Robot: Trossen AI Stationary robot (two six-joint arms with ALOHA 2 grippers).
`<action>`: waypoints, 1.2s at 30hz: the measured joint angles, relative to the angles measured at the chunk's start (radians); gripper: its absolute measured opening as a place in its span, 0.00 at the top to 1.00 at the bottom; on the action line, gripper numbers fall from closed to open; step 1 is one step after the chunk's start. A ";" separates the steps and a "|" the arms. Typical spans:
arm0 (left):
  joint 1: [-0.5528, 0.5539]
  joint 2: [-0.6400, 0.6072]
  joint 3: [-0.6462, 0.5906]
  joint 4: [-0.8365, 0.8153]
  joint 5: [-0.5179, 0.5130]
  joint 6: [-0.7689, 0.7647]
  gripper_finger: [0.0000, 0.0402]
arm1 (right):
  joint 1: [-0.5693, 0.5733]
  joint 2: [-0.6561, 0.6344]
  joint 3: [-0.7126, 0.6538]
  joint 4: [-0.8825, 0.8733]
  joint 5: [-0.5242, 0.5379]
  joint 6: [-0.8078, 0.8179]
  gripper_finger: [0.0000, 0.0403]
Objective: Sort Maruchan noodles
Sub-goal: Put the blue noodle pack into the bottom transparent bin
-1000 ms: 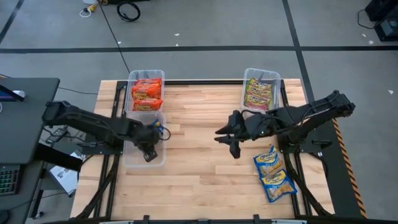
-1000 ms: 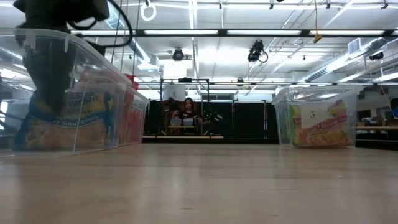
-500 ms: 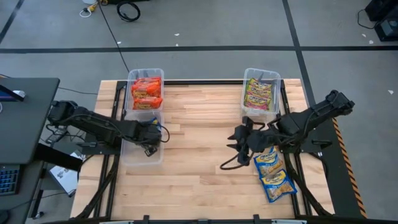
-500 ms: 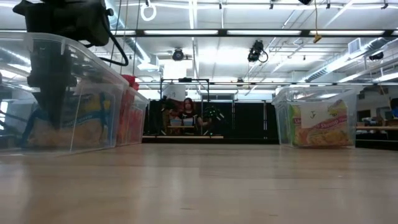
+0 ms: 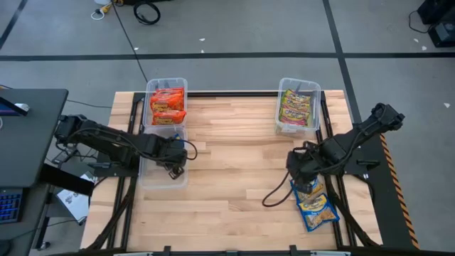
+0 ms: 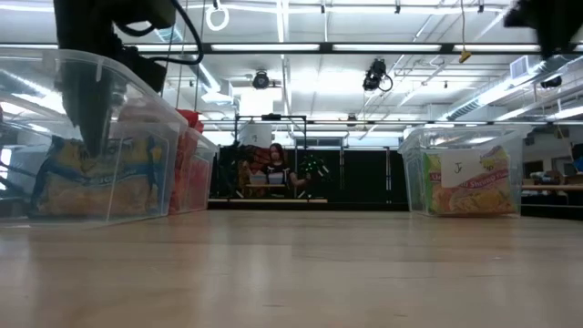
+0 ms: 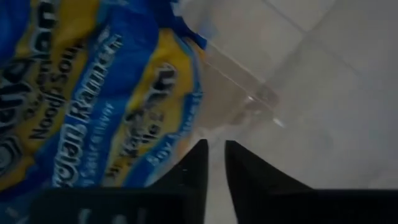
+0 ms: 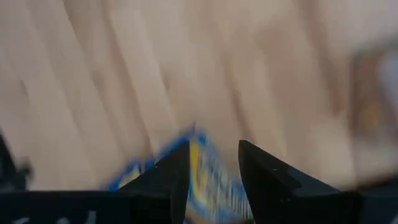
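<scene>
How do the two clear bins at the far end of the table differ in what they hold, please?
The far left bin holds orange-red packets; the far right bin holds pink and green-yellow packets. The far left bin touches another bin nearer the camera; the far right bin stands alone. Both are clear plastic, at the table's far edge.

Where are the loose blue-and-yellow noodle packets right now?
In the high view, the blue-and-yellow packets lie on the table's right side near its front edge, just beneath the right gripper and below the bin of pink-and-green packets.
</scene>
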 joint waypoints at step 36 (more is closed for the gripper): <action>-0.001 -0.073 0.281 0.442 0.004 0.171 0.36 | -0.087 0.001 -0.447 0.282 -0.298 -0.194 0.97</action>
